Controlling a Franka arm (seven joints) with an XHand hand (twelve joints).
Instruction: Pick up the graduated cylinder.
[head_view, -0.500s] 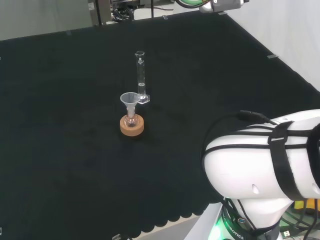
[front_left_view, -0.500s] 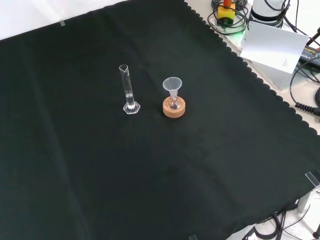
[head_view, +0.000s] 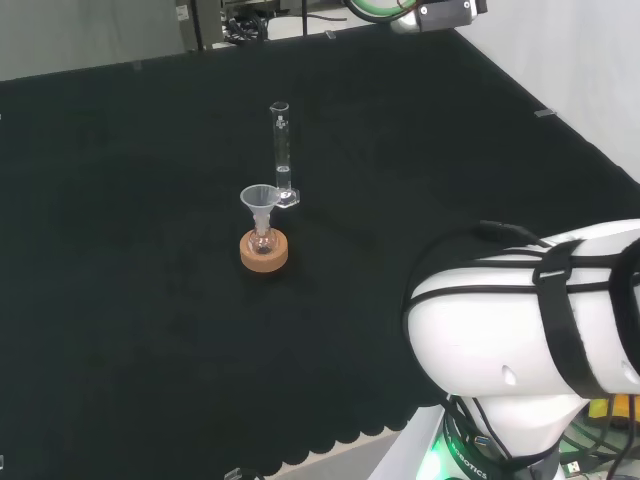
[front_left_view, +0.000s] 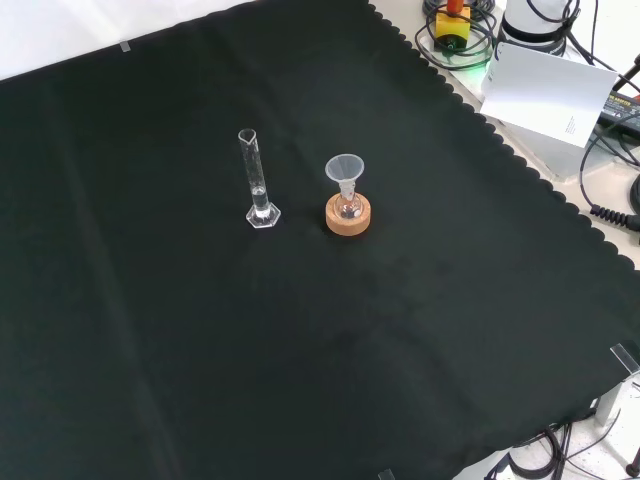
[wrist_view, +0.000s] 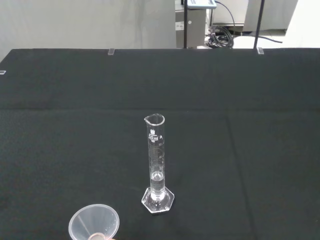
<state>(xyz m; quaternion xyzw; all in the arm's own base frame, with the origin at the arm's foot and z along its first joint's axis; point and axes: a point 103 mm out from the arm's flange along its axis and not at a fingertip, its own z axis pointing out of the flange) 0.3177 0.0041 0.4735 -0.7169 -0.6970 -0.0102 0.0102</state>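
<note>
A slim clear graduated cylinder (head_view: 282, 152) (front_left_view: 256, 180) (wrist_view: 156, 162) stands upright on a hexagonal foot in the middle of the black cloth. A little clear liquid sits at its bottom. Beside it, a small flask with a clear funnel (head_view: 259, 200) (front_left_view: 345, 170) (wrist_view: 94, 224) in its neck rests on a cork ring stand (head_view: 264, 250) (front_left_view: 348, 216). In the head view the flask is nearer than the cylinder; in the front view it is to the cylinder's right. The wrist view looks at the cylinder from a distance.
The arm's white link (head_view: 530, 320) rises at the head view's lower right. Cables and a white box (front_left_view: 545, 85) lie past the cloth's scalloped edge at the front view's upper right. Stands and cables (wrist_view: 200, 25) are behind the bench's far edge.
</note>
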